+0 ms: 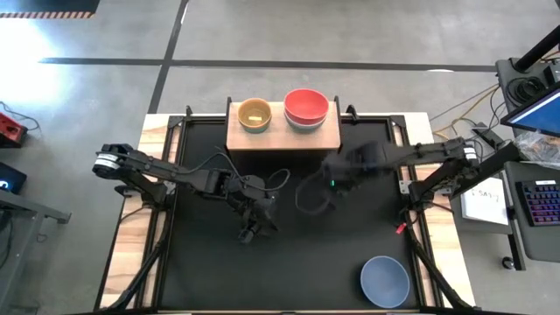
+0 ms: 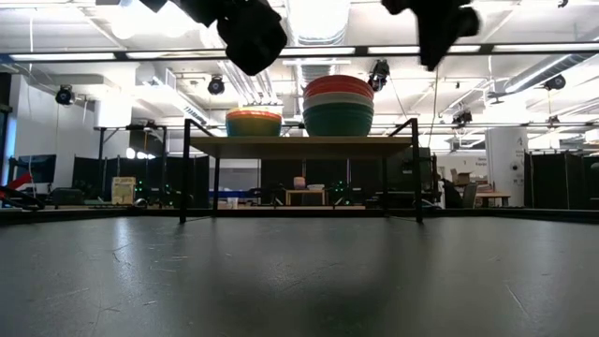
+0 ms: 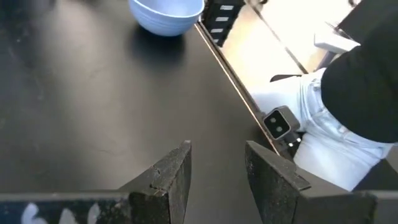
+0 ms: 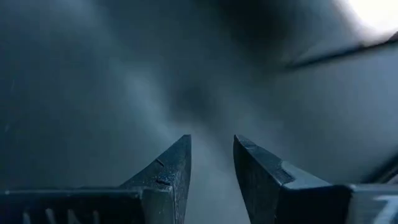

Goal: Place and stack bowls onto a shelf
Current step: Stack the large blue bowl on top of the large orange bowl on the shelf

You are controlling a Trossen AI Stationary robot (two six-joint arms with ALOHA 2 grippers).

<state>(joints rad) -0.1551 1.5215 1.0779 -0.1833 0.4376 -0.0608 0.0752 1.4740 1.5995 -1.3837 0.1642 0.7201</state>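
The light-wood shelf [image 1: 283,137] stands at the table's far edge on dark legs. On it sit a small stack topped by a yellow bowl [image 1: 255,115] and a larger stack with a red bowl [image 1: 306,107] on top, white and teal beneath [image 2: 338,117]. A periwinkle-blue bowl [image 1: 385,281] rests on its base on the black tabletop, near right; it also shows in the left wrist view [image 3: 166,14]. My left gripper [image 3: 217,149] hangs open over the table's middle [image 1: 248,234]. My right gripper [image 4: 212,144] is open above the table in front of the shelf's right end [image 1: 334,181].
Dark frame rails [image 1: 409,188] and light wood strips [image 1: 131,236] border the black tabletop. A dark cable loops [image 1: 308,194] between the arms. A keyboard [image 1: 542,206] and papers [image 1: 486,203] lie beyond the right edge.
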